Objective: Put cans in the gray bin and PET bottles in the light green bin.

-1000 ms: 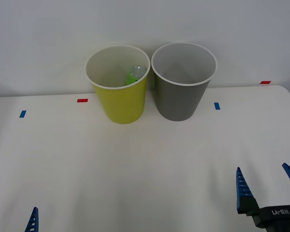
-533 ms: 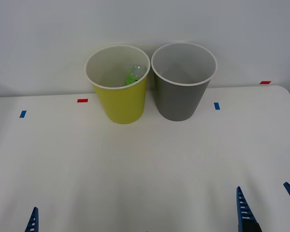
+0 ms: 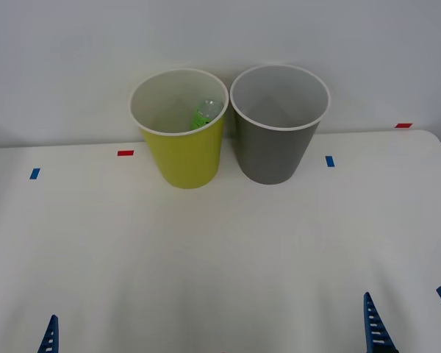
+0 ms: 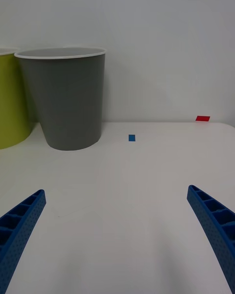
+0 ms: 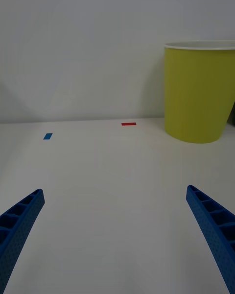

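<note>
We see the PET bottle inside the light green bin; the gray bin seems empty. Both pincers, right pincer and left pincer, sit apart, high above the bench; we should retreat clear of both bins.

At upper centre the light green bin and gray bin stand touching on the white table, a PET bottle inside the green one. Blue right gripper fingertips spread wide at lower right.

The PET bottle sits half-hidden (label unreadable) behind the light green bin rim.
</note>
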Available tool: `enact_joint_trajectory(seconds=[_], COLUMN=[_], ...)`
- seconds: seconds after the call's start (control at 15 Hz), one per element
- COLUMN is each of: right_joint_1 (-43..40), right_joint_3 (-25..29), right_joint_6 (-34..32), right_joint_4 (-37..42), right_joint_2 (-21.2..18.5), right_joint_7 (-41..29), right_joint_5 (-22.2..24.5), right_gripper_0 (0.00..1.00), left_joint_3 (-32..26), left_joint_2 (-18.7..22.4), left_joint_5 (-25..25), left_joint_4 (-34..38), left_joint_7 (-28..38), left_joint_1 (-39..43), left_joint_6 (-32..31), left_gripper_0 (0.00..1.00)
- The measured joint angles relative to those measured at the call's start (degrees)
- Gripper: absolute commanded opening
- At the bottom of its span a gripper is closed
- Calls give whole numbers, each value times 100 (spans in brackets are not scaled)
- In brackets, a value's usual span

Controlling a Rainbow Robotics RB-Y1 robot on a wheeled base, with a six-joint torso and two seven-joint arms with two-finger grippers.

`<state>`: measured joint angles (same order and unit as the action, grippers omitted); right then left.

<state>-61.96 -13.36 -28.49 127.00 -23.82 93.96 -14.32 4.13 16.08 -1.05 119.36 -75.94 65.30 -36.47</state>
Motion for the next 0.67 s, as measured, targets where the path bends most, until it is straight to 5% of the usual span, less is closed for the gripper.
enact_joint_trajectory(seconds=[0.67], right_joint_1=[0], right_joint_3=[0], right_joint_6=[0], right_joint_4=[0], right_joint_2=[0], right_joint_7=[0], right_joint_5=[0], right_gripper_0=[100], left_joint_3=[0], left_joint_2=[0], left_joint_5=[0], left_joint_4=[0], left_joint_7=[0], left_joint_1=[0], left_joint_6=[0], left_gripper_0=[100])
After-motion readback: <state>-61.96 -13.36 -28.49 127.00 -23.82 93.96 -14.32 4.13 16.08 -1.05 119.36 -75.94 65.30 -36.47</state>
